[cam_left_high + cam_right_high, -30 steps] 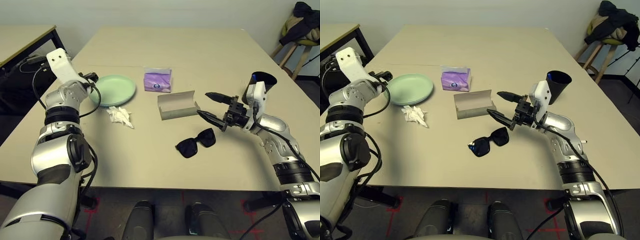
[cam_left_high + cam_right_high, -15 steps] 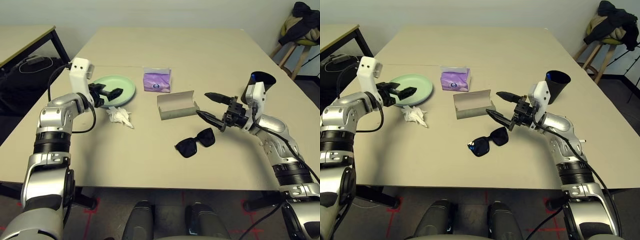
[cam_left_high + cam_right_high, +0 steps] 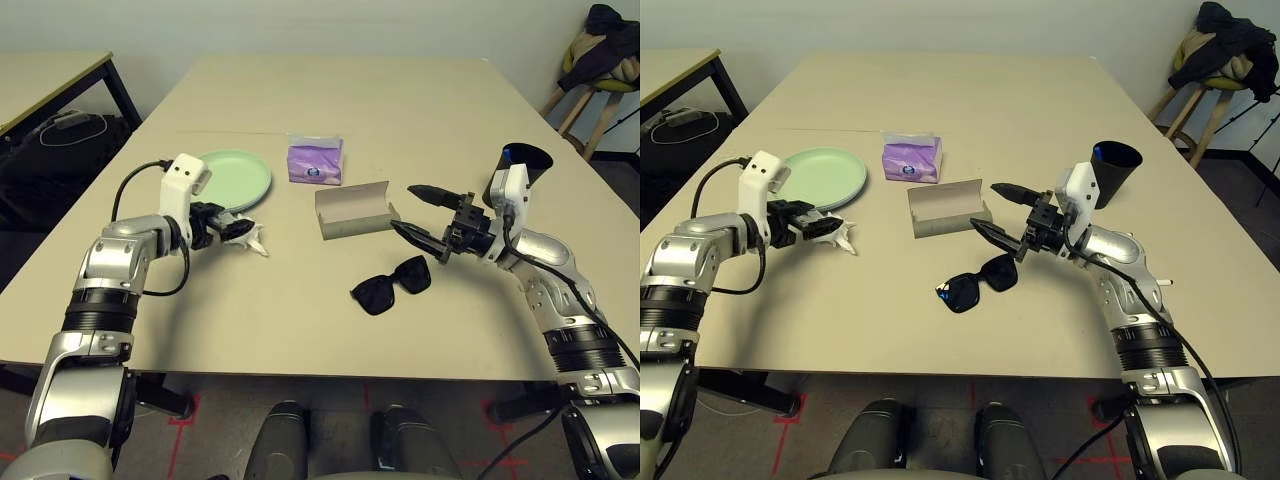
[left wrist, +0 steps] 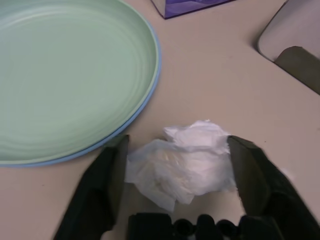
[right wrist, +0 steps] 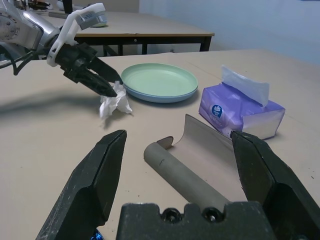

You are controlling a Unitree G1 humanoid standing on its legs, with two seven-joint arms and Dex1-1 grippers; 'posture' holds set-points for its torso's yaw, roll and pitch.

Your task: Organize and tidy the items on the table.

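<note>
left gripper [image 4: 177, 165] low over the bench, jaws spread either side of the crumpled white tissue [image 4: 182, 162], fingers [image 4: 102, 192] flanking it, not yet pressed in. tissue lying on the bench [image 3: 300, 320] just beside the rim of the mint green plate [image 3: 232, 178]. pale blue plate [image 4: 152, 75] stacked under the green one, seen as a thin edge.

right gripper [image 3: 418, 213] held above the bench at the right, jaws spread wide, nothing between them. grey glasses case [image 3: 354, 211] open, just beside those jaws on the plate side. black sunglasses [image 3: 391, 285] flat on the bench, nearer the robot than the case. purple tissue pack [image 3: 315, 161] beyond the case, near the plates. black cup [image 3: 1116, 172] upright behind the right forearm.

bench top smooth, light beige, with a faint seam running across behind the plates. smaller beige table with black legs [image 3: 55, 85] off to the left, dark bag [image 3: 60, 145] on the floor under it. wooden stool [image 3: 590, 105] with dark clothing at far right, pale wall behind.
</note>
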